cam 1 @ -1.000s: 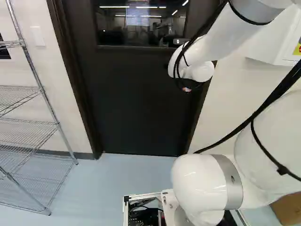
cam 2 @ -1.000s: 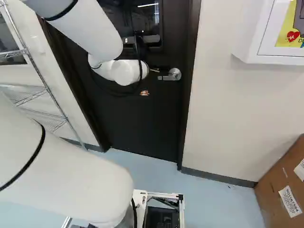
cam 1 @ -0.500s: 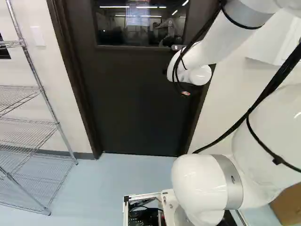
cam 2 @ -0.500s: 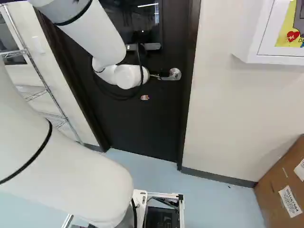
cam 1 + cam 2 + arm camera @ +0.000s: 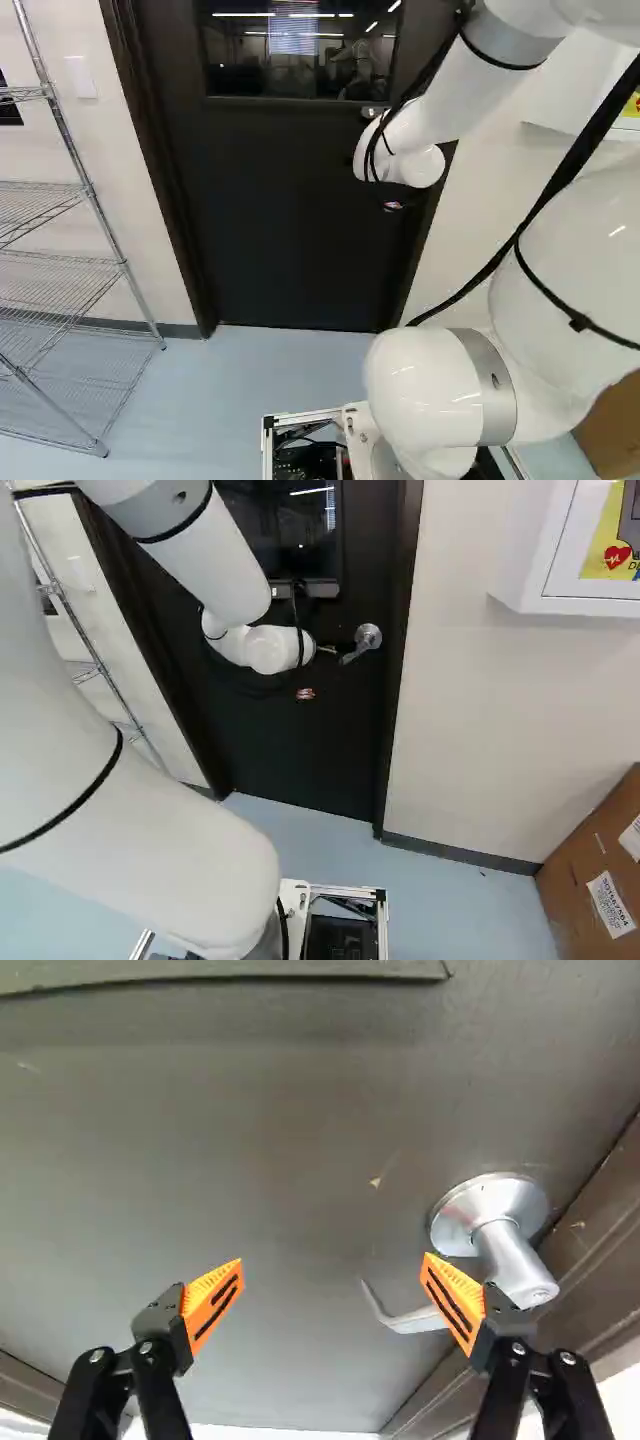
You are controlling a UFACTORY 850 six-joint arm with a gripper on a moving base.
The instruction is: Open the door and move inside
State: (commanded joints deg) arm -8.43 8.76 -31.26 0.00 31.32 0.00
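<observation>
In the tool, nothing gripped: spread wide, with one orange pad crossing the lever handle, apparently to bear down rather than pinch. Hard to tell whether actually touching. Set out along the lever, away from its hub, likely for better turning force. In the right base view, a downward slant to the lever, probably from pressing to free the latch. Around the door, no visible gap at the frame, so seemingly closed. Next, best to hold the lever low, then try a push before driving through. Possible trouble: slipping off the sloping lever too soon.
</observation>
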